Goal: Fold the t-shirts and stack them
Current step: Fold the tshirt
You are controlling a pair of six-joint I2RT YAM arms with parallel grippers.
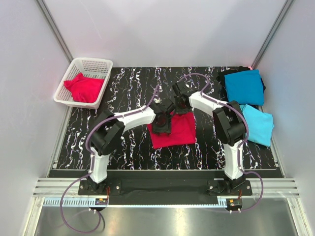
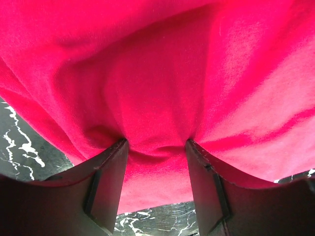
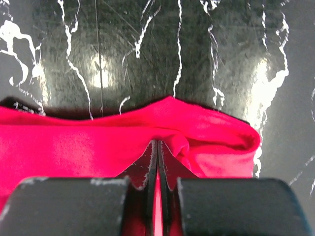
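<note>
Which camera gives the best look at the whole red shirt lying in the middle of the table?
The top external view: the folded crimson-red cloth shirt shows whole there, a rectangle. The left wrist view shows only bunched cloth at that pincer; the right wrist view shows one edge pinched in its pincer.

two red shirts (image 1: 173,131), two blue shirts (image 1: 244,86), one basket (image 1: 91,63)

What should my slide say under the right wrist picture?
Right hand pinching the red shirt's edge above the black marble table.
</note>
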